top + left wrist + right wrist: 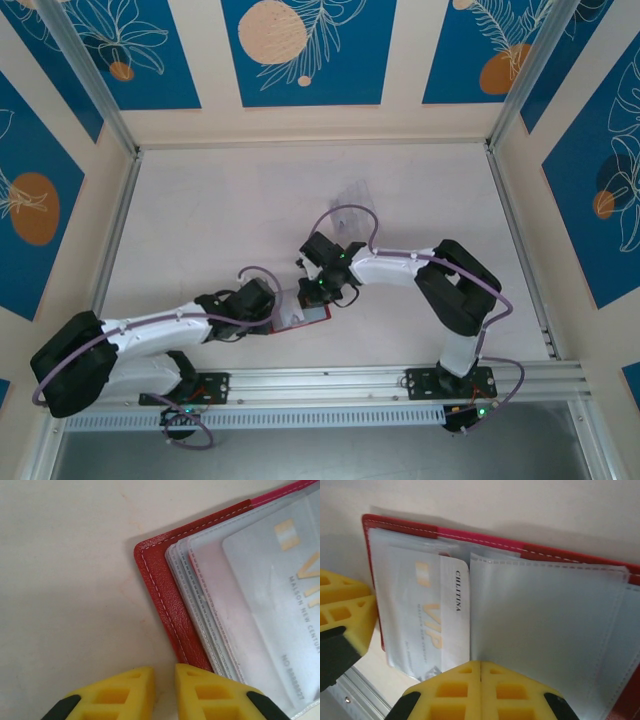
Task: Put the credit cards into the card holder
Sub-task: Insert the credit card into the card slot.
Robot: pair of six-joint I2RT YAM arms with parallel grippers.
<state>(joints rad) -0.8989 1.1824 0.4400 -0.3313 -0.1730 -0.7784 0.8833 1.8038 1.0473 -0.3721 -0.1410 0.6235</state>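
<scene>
Credit card (432,625) inside card holder (400,526)

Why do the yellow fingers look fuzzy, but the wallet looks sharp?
Left wrist view: the left fingers sit very near the lens, so they blur, while the wallet stitching is crisp. Right wrist view: right fingers soft too, card lettering readable.

White arms (150,326), black joints (455,290), lilac cables (345,210), yellow claw fingers (120,690)

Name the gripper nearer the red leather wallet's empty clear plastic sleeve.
Right. The right gripper sits at the sleeve; the left gripper sits past the pale card, beside the wallet.
</scene>
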